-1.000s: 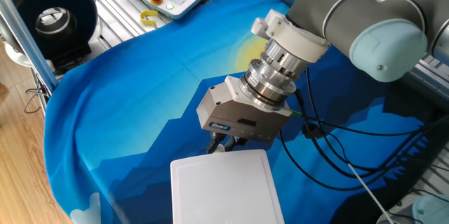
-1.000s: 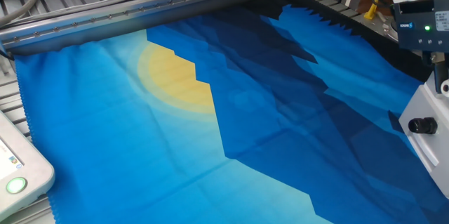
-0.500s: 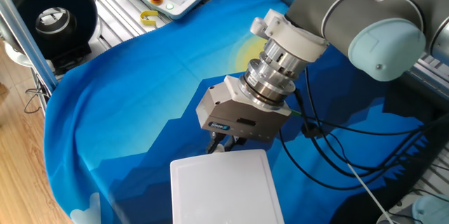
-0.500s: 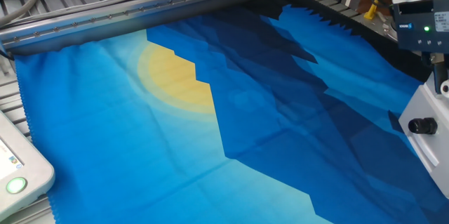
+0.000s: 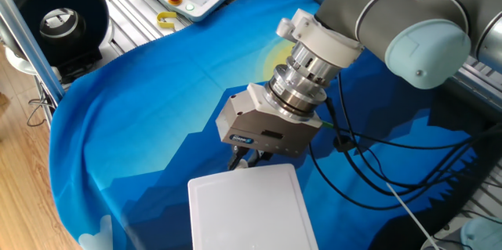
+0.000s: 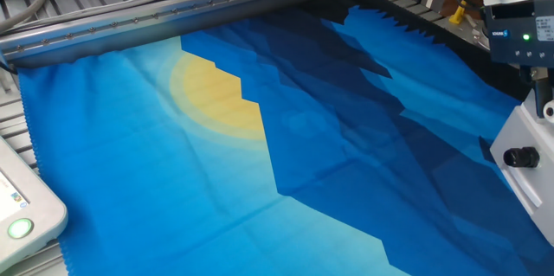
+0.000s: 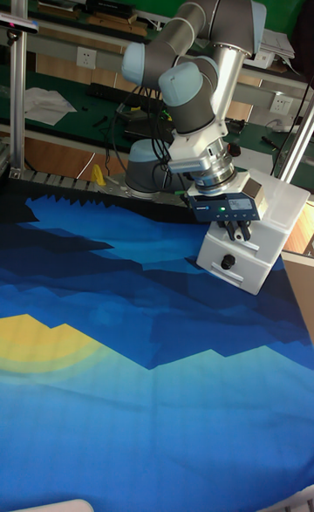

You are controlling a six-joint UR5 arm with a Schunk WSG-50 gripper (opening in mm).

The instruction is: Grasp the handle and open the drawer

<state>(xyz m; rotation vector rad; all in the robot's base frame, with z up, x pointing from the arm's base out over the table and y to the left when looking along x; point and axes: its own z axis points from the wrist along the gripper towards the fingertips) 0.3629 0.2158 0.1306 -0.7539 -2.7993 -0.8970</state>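
Facing the blue cloth, handle (image 7: 228, 262) on drawer (image 7: 232, 267) front, gripper (image 7: 237, 232) just above, grip unclear.

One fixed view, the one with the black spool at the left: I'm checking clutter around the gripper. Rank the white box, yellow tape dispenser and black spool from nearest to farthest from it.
Measured from the gripper:
1. White box, directly below the fingers, at the bottom edge.
2. Yellow tape dispenser, up and left, beside the pendant.
3. Black spool, far left corner.
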